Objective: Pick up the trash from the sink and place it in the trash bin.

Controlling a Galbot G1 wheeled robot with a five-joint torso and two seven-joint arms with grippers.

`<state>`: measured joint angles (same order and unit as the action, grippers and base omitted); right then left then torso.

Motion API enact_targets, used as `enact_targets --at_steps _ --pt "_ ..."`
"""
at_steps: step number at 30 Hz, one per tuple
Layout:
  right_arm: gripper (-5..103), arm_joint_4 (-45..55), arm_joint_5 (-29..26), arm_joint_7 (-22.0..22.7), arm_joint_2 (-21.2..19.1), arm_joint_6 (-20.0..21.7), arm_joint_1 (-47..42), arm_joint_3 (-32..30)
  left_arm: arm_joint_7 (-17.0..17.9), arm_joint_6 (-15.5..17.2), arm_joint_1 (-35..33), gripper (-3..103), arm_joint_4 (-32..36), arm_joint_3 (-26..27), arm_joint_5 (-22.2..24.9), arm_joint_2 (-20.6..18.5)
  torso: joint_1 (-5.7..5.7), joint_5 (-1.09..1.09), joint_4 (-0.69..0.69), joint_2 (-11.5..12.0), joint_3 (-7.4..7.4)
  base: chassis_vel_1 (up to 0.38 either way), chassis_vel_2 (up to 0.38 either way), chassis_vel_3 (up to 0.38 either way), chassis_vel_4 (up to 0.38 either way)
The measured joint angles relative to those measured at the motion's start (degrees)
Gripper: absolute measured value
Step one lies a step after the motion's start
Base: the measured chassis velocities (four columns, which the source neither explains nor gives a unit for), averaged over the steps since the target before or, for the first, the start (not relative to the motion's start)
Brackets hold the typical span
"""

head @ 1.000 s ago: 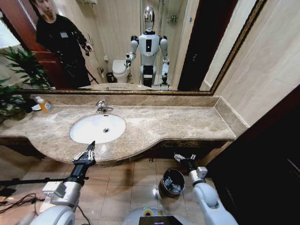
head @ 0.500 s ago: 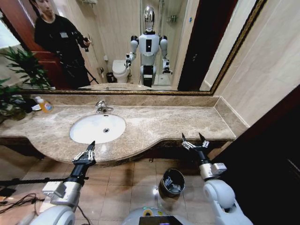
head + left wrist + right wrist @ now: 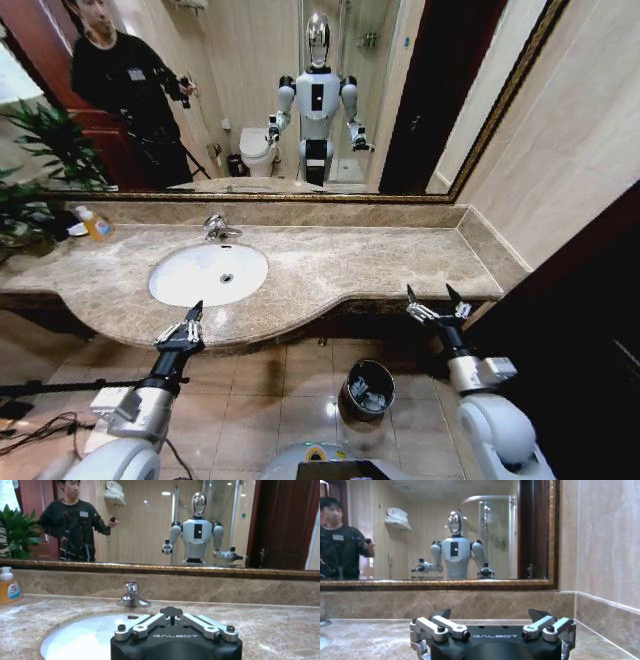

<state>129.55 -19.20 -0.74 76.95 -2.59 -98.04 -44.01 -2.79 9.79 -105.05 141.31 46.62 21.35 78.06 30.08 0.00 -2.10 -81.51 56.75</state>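
Oval white ceramic sink [image 3: 208, 274]: set into the beige-brown marble counter [image 3: 380, 262], toward the counter's left half. Basin interior appears bare apart from the small drain [image 3: 227, 278] near its middle; no tubes or packets can be made out in it. In the left wrist view the basin [image 3: 85, 639] lies just beyond that arm's gripper body.

Chrome faucet [image 3: 217, 228]: upright on the counter directly behind the sink, against the backsplash.

Yellow-orange soap bottle [image 3: 95, 224]: on the counter behind and left of the sink, near the wall mirror [image 3: 300, 90].

Small round dark trash bin with shiny metallic rim [image 3: 367, 389]: on the tiled floor in front of the counter, to the right of the sink and below counter level. Pale pieces [image 3: 369, 398] lie inside it; too small to tell apart.

Left gripper [image 3: 182, 327]: at the counter's front edge, just in front of the sink's near rim. Fingers drawn close together, nothing between them.

Right gripper [image 3: 436, 304]: at the counter's front edge, well to the right of the sink and above and right of the trash bin. Its two dark fingertips [image 3: 441, 613] stand wide apart with nothing held.

Green potted plant [image 3: 45, 150]: at the far left, beyond the soap bottle from the sink.
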Motion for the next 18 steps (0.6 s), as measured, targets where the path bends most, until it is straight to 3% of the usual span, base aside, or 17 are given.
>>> enact_targets --at_steps 7,13,18 --pt "100 1.18 -1.45 -0.40 -0.13 0.88 -1.73 -4.27 0.00 0.00 0.00 0 0.00 0.00 0.00 0.00 0.00 0.00 0.00 0.00 0.00 0.000 0.000 0.000 0.000" --pt "100 0.35 -7.11 -8.84 -1.09 2.05 -2.50 -10.29 0.00 0.00 0.00 0 0.00 0.00 0.00 0.00 0.00 0.00 -0.01 0.00 0.00 0.000 0.000 0.000 0.000" --pt "100 2.16 -8.08 -7.92 -0.69 2.61 -4.95 -10.31 0.00 0.00 0.00 0 0.00 0.00 0.00 0.00 0.00 -0.01 0.00 0.00 0.00 0.000 0.000 0.000 0.000"
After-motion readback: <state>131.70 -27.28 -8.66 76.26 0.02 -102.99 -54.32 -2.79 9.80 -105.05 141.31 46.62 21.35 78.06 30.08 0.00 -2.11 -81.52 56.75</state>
